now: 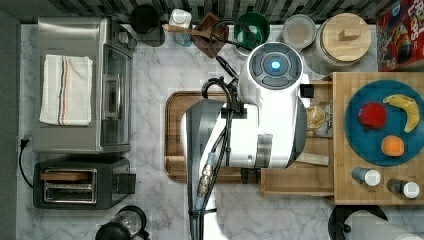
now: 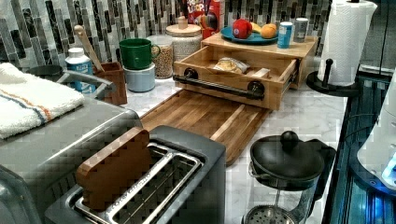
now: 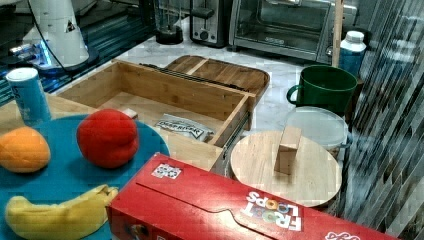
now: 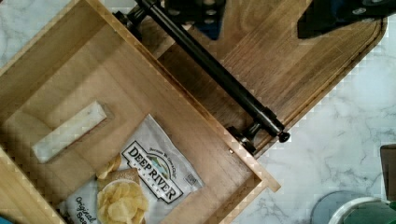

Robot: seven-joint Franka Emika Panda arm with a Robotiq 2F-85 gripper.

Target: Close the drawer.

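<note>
On the marble tabletop (image 2: 308, 112) the drawer (image 2: 243, 63) is seen pulled out from under the butcher-block top (image 2: 261, 44), over the brown tray (image 2: 201, 116). Its black bar handle (image 4: 212, 70) runs 11-to-4 o'clock in the wrist view, just beside the tool (image 4: 261, 14). The tool is part open; nothing is seen held.

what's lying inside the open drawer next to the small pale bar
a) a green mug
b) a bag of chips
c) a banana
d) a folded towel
b: the wrist view shows a Deep River chip bag on the drawer floor beside the pale bar.
</note>
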